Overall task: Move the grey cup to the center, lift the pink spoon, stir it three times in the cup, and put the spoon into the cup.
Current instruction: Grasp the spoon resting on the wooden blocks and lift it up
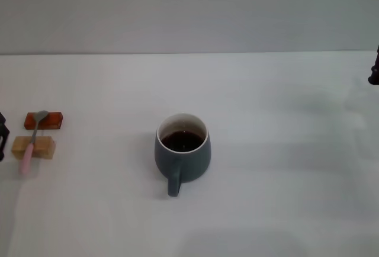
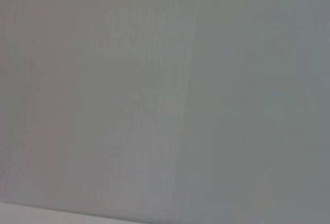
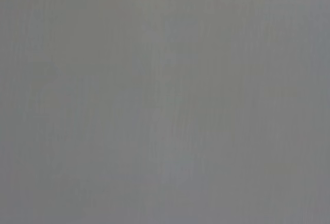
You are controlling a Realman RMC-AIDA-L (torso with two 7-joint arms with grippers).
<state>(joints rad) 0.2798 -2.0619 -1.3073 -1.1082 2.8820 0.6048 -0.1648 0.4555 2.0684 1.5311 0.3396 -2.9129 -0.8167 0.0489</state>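
A white surface seen from the robot's head camera. The grey cup stands upright near the middle of it, a rounded blue-grey mug with a white inside, holding dark brown liquid. Its handle points toward the robot.

Far to the robot's left, the pink spoon lies across two small blocks. Its silver bowl rests on the reddish-brown block, farther from the robot, and its neck crosses the tan block, nearer. The pale pink handle end reaches past the tan block down toward the surface.

A dark sliver of the left gripper shows at the left edge, just beside the blocks and touching nothing visible. A dark sliver of the right gripper shows at the right edge, well apart from the cup. For both, I cannot tell how far the fingers are open. Nothing is held.

Both wrist cameras show only plain grey.
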